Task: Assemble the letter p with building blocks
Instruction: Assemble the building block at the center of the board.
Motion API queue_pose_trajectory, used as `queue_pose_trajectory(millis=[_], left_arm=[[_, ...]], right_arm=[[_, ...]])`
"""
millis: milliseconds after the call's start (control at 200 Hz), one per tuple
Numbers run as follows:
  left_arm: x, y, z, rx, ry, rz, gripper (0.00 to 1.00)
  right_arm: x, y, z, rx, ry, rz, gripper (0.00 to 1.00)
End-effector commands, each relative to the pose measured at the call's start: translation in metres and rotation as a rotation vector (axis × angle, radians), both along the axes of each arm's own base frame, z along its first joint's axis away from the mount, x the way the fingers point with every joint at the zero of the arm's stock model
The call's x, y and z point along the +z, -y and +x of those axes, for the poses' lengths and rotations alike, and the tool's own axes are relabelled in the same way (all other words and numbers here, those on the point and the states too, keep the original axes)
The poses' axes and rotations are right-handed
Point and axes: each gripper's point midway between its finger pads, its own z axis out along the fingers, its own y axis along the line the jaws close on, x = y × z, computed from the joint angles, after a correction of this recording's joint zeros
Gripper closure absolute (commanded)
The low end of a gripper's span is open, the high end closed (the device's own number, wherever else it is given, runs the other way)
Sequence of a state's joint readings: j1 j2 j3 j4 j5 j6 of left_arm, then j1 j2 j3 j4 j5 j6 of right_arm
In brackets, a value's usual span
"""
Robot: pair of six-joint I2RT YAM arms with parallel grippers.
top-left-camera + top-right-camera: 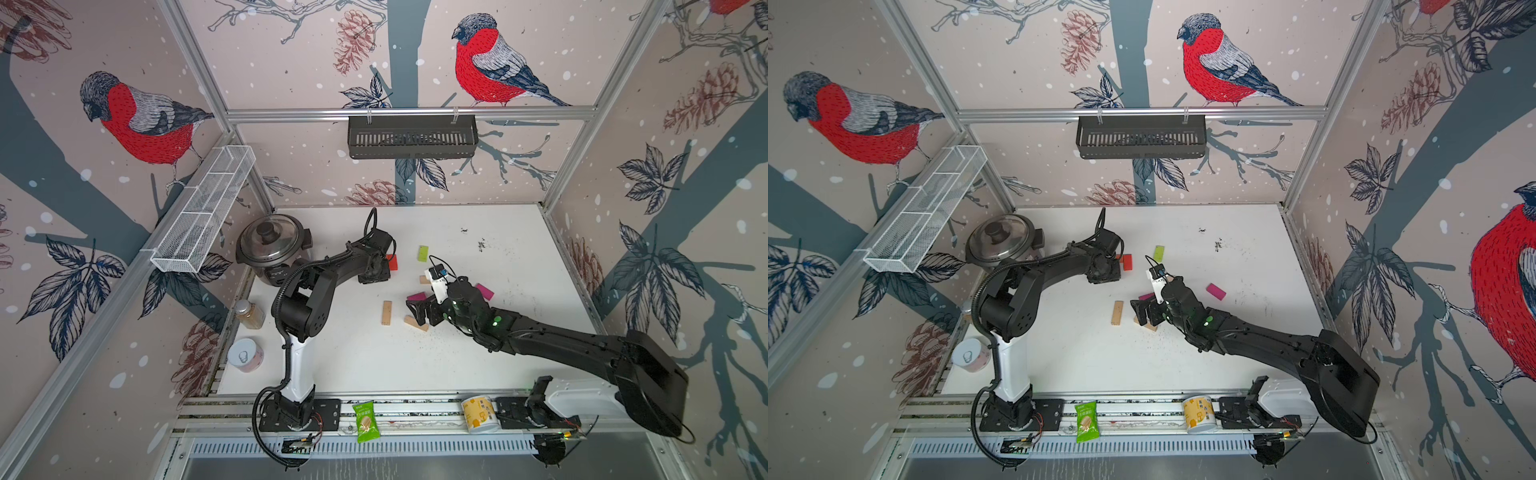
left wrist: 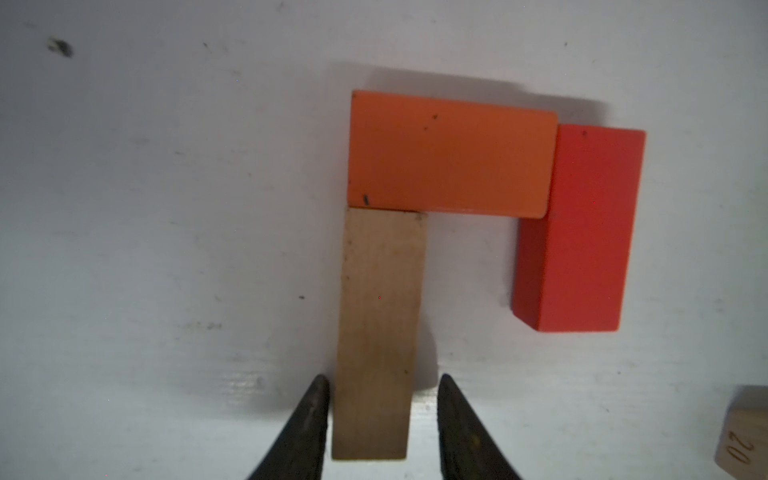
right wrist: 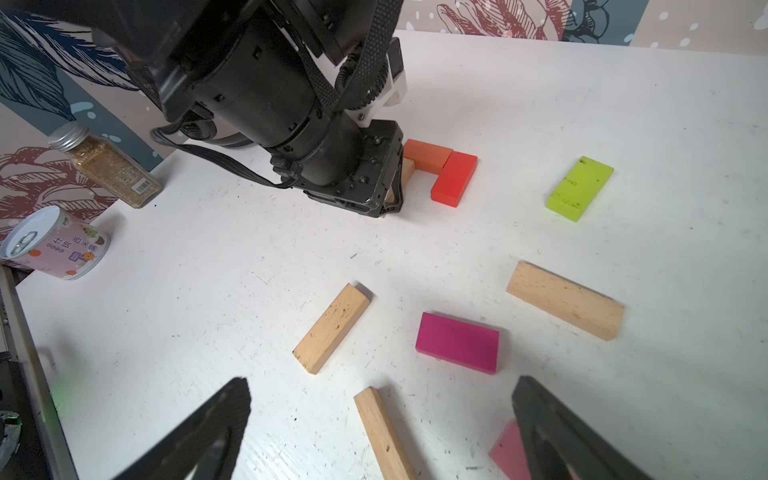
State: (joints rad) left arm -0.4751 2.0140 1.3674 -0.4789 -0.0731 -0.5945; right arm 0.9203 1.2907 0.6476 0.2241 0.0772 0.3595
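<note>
Wooden block: lies near-to-far, far end against orange block; your left gripper straddles it slackly, right gripper gapes wide.

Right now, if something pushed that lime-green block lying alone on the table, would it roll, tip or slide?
The lime-green block lies flat on its broad face, so it would probably slide, not roll or tip. Its crisp edges suggest a rigid piece that would not bend when squeezed. The paint looks smooth, so it might slip slightly.
</note>
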Motion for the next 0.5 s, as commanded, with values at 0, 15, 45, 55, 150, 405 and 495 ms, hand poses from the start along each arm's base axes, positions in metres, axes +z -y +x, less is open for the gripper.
queue_pose_trajectory(millis=[0, 15, 45, 55, 150, 405, 495], left_arm=[[-0.0020, 0.0013, -0.0073, -0.006, -0.032, -0.007, 0.57], [-0.0021, 0.0013, -0.0070, -0.007, -0.031, -0.006, 0.57], [-0.0032, 0.0008, -0.0074, -0.005, -0.033, -0.004, 0.57], [-0.0033, 0.0007, -0.0073, -0.005, -0.034, -0.003, 0.57], [-0.0045, 0.0002, -0.0071, -0.003, -0.035, 0.001, 0.57], [-0.0056, 0.0013, -0.0061, -0.004, -0.034, -0.003, 0.58], [-0.0068, 0.0015, -0.0057, -0.004, -0.036, -0.002, 0.59]], right_arm=[[0.0066, -0.0030, 0.0021, 0.005, 0.028, 0.003, 0.00], [0.0066, -0.0027, 0.0026, 0.002, 0.029, 0.003, 0.00], [0.0059, -0.0028, 0.0024, 0.003, 0.027, 0.001, 0.00], [0.0056, -0.0030, 0.0023, 0.003, 0.027, 0.000, 0.00], [0.0049, -0.0036, 0.0020, 0.004, 0.027, -0.003, 0.00], [0.0031, -0.0052, 0.0022, 0.007, 0.027, -0.013, 0.00], [0.0028, -0.0060, 0.0017, 0.008, 0.027, -0.016, 0.00]])
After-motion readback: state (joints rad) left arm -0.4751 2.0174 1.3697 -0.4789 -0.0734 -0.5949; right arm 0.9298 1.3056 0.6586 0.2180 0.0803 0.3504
